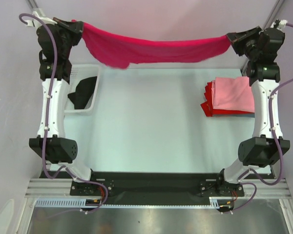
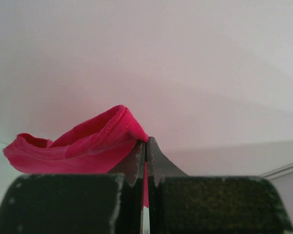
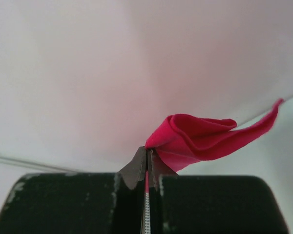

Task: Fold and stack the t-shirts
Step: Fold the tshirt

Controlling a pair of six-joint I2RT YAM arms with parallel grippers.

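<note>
The crimson t-shirt [image 1: 151, 48] is held up over the far edge of the counter [image 1: 146, 131], stretched sideways between the two hands. The left hand [image 1: 77, 28] has one end above the far left corner, and the right hand [image 1: 230, 41] has the other end above the far right corner. The cloth sags a little along its length, and a looser bunch droops nearer the left end.

In the left wrist view the fingers are pressed together, with a thin strip of crimson cloth pinched between them. A stitched hem is bunched up just above and to the left of the tips. The right wrist view shows the same pinch, with a fold of the shirt spilling off to the right of the tips.

Near the right edge of the counter, beside the right arm, a folded pink t-shirt [image 1: 232, 92] lies on top of a folded red t-shirt [image 1: 207, 106]. The red one shows along the pink one's left and near sides.

At the left edge, next to the left arm, a white basket [image 1: 88, 111] holds a crumpled black t-shirt [image 1: 84, 92].
</note>
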